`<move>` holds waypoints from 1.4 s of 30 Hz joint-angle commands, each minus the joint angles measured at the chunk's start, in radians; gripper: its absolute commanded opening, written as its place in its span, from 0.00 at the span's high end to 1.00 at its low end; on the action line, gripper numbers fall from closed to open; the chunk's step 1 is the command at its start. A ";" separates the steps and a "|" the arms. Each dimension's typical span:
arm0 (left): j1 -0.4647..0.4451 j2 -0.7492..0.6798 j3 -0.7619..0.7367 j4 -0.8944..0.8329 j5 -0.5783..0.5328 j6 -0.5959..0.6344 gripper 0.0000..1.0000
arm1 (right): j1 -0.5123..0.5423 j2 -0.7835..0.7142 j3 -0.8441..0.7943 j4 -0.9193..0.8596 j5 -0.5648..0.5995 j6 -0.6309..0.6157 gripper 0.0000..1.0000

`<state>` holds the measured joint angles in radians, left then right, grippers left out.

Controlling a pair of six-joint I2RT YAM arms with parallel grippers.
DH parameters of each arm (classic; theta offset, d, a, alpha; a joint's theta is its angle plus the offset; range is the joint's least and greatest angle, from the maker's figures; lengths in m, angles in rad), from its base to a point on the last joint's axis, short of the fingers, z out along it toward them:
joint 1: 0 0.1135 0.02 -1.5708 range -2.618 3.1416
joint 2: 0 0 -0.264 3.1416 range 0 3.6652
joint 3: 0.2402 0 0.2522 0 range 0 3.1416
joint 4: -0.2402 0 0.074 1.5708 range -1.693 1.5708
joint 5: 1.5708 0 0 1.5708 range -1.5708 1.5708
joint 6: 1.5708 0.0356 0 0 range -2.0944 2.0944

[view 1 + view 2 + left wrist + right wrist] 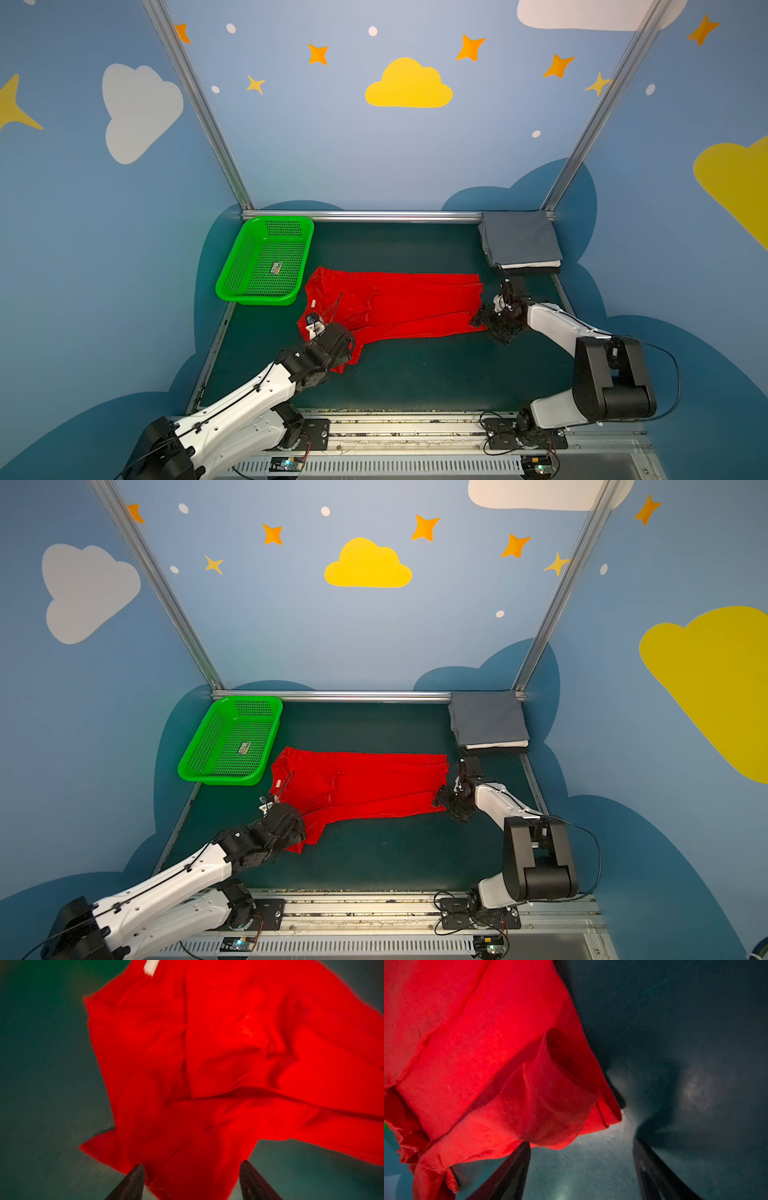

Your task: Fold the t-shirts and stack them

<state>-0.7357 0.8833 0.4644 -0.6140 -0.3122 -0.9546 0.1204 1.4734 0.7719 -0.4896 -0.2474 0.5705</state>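
**While the red shirt lies part-folded, both grippers are seen open**

As the red shirt (399,303) is laid lengthways across the middle of the table (415,374), collar end by the basket (232,266) and hem toward the stack of folded shirts (519,245) in the far right corner, an arm is posted at each end. That is judged to be so that the long strip can be doubled over next.

The left gripper (192,1164) is found over a flap of cloth at the collar end. Its jaws are well apart, cloth is spread beneath them, and nothing is pinched. The right gripper (581,1142) is found at the hem corner, jaws likewise spread. One finger is met by a curled edge of cloth, yet no hold is taken.

Only by the wrist views is the gap between the fingers given, since from above it is hidden under the wrists. The rolled lip at the hem is shown there too. Only from above is the layout given: the grey shirt (519,237) on top, the white shirt (536,263) and black shirt (536,270) beneath, well apart from the basket.
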 commanded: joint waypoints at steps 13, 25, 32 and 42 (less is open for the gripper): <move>-0.098 -0.046 -0.071 -0.133 -0.036 -0.159 0.35 | 0.012 0.012 0.070 0.003 0.105 -0.027 0.58; -0.101 -0.061 -0.075 -0.122 -0.043 -0.182 0.34 | 0.023 0.094 0.080 0.066 0.082 -0.021 0.84; -0.099 -0.088 -0.070 -0.116 -0.043 -0.171 0.33 | 0.045 0.022 0.067 0.047 0.172 -0.027 1.00; -0.096 -0.064 -0.030 -0.106 -0.042 -0.118 0.33 | 0.057 -0.100 0.050 -0.062 0.187 -0.024 1.00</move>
<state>-0.8322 0.8097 0.4187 -0.7139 -0.3305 -1.0992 0.1688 1.4212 0.8352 -0.4919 -0.0875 0.5461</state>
